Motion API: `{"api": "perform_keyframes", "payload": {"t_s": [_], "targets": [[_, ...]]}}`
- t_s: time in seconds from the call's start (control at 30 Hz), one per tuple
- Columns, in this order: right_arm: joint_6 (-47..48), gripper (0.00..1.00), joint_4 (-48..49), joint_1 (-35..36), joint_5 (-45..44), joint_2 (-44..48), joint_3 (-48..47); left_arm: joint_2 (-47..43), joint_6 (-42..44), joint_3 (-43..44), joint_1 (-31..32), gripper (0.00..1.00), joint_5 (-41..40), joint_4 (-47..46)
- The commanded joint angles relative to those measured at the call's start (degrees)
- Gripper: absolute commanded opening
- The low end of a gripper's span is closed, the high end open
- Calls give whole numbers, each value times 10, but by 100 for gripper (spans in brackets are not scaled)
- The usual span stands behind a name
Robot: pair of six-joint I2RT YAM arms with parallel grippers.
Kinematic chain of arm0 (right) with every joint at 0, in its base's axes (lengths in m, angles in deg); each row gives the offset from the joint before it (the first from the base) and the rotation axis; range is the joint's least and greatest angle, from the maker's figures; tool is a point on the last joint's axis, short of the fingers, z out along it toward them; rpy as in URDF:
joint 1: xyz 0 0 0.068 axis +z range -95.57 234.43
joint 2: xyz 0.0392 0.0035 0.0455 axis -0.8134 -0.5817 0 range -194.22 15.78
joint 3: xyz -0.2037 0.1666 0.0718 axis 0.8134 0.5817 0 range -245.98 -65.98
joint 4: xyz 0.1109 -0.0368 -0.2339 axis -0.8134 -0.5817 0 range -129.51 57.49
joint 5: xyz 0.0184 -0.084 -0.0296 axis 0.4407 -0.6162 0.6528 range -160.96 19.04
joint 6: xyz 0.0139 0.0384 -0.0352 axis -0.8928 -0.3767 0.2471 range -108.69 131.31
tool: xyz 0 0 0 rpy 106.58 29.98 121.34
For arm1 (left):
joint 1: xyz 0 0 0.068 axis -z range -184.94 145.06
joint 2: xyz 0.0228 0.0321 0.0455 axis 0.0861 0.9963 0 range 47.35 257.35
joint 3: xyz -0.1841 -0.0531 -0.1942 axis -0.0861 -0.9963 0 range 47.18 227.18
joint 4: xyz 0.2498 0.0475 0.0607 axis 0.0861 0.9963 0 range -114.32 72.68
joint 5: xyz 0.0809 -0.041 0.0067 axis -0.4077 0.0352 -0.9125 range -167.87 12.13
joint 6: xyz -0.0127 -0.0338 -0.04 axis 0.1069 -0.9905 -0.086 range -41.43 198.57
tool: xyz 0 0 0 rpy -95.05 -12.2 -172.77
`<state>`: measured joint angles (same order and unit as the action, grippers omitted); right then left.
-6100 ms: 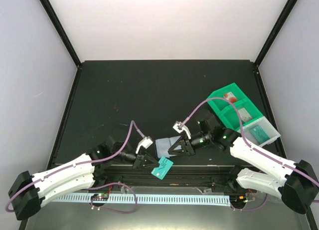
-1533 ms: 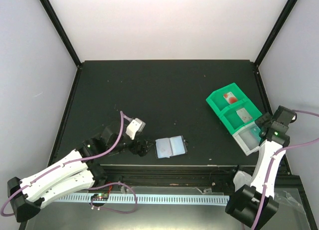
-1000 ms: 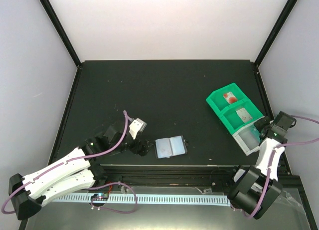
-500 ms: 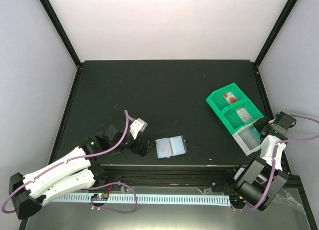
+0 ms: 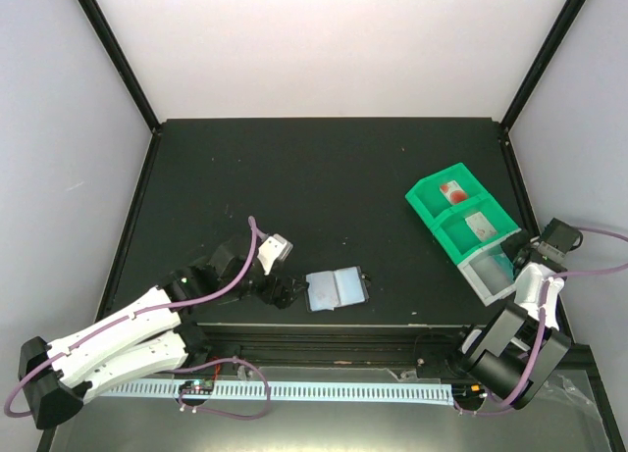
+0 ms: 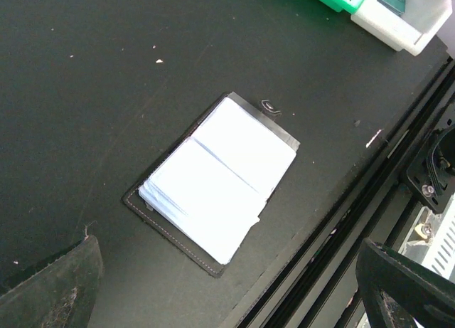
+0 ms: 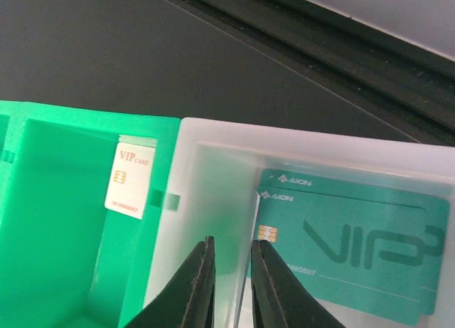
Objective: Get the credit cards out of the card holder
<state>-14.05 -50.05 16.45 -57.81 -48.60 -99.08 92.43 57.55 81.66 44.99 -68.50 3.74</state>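
**Cards (image 7: 355, 250) in the tray (image 5: 429, 220), holder (image 5: 336, 289) open**

The holder lies open and flat on the table (image 5: 294, 177), with its pale lining up and the snap tab (image 6: 270, 106) on its right edge. I cannot tell if any card is inside its pockets.

The tray stands well to the right of the holder and a little farther back. In its clear bin (image 7: 213, 171), at the near end, 2 teal cards lie one on the other. 1 white card (image 7: 130, 178) leans on the wall of the next green bin. 1 card with a red mark (image 5: 452, 190) lies in the far bin.

The left gripper (image 5: 285, 293) is just to the left of the holder, well above the table and apart from it. Its jaws are wide, with nothing between them.

The right gripper (image 7: 231, 244) is well to the right of the holder and points down into the clear bin. Its fingers (image 7: 199, 285) stand with a narrow gap and hold nothing. The tips are just beside the short edge of the top teal card; whether they touch it, I cannot tell.
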Motion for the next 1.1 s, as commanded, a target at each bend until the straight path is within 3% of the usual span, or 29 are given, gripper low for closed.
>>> {"api": "perform_keyframes", "payload": {"t_s": [0.0, 0.5, 0.73, 0.93, 1.07], "targets": [[-24, 21, -12, -1, -35, 3, -15, -8, 7, 26, -3, 99, 3, 17], [-75, 36, -107, -2, -69, -3, -80, -5, 7, 26, -3, 99, -16, 16], [-58, 42, -121, 6, 2, 52, -90, 6, 0, 23, -3, 99, -18, 14], [-32, 43, -133, 55, 76, 100, -99, 27, -26, 20, -3, 99, -22, 2], [-11, 45, -146, 149, 96, 119, -104, 50, -54, 17, -4, 98, -10, -16]]}}
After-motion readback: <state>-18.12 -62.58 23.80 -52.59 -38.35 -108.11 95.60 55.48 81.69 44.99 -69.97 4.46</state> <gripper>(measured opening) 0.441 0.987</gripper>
